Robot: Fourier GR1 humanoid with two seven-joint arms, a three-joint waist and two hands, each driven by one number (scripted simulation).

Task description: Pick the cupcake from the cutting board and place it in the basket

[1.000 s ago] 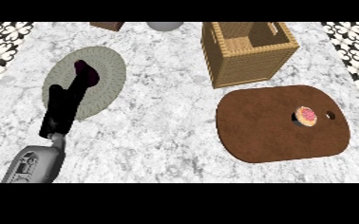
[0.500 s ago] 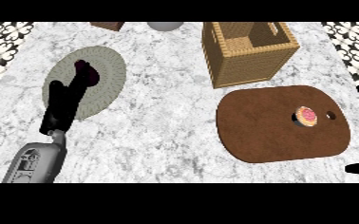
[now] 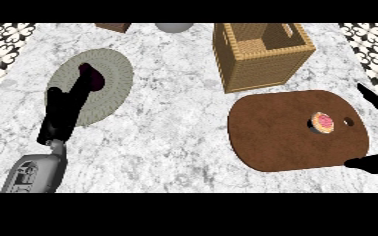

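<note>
Since the earlier frames, we note the right hand [image 3: 366, 163] entering at the view's right edge, where before only a sliver showed low down; the left hand [image 3: 68, 105] has stayed where it was, and the cupcake [image 3: 322, 122] has not shifted.

We find the cupcake sitting on the brown cutting board [image 3: 280, 140], toward its right end, just beside the board's small hole. The wicker basket [image 3: 260, 65] stands behind the board, open-topped and near it.

In our judgement the cupcake is light, soft and easily crushed, with pink icing on top that would smear. We would take it low, by opposite sides of its base, and keep it upright.

The right hand is mostly cut off: only two dark tips show, well apart, one above and one below the cupcake's level, so we read it as spread wide and holding nothing. The left hand lies with straight fingers over the grey round mat [image 3: 103, 87], holding nothing. A dark purple item [image 3: 93, 76] at its fingertips is too indistinct to identify. Two objects at the counter's far edge are cut off.
</note>
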